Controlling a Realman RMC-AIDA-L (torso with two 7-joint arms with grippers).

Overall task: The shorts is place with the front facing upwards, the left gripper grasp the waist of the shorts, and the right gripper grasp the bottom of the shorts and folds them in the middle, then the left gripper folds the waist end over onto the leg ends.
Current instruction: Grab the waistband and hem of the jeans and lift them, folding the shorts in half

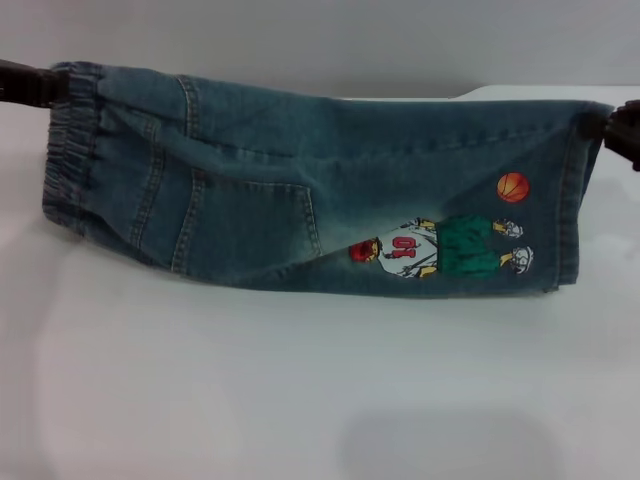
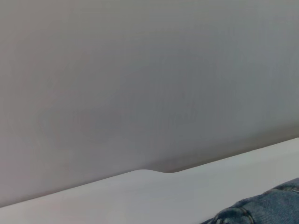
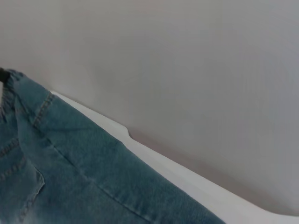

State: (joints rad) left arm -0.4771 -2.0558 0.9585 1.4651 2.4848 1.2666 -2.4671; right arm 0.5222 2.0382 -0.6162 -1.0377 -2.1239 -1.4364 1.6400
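The shorts [image 1: 300, 190] hang stretched between my two grippers above the white table [image 1: 300, 400], folded lengthwise. The cartoon basketball-player print [image 1: 445, 245] and patch pocket [image 1: 250, 225] face the head camera. My left gripper [image 1: 28, 85] is at the far left, shut on the top corner of the puckered waist [image 1: 68, 150]. My right gripper [image 1: 622, 130] is at the far right, shut on the top corner of the bottom of the shorts [image 1: 575, 200]. A bit of denim [image 2: 266, 207] shows in the left wrist view, and the denim [image 3: 70, 177] fills the corner of the right wrist view.
A plain grey wall [image 1: 300, 40] rises right behind the table. The table's back edge [image 2: 159, 171] has a small notch. White tabletop lies in front of the shorts.
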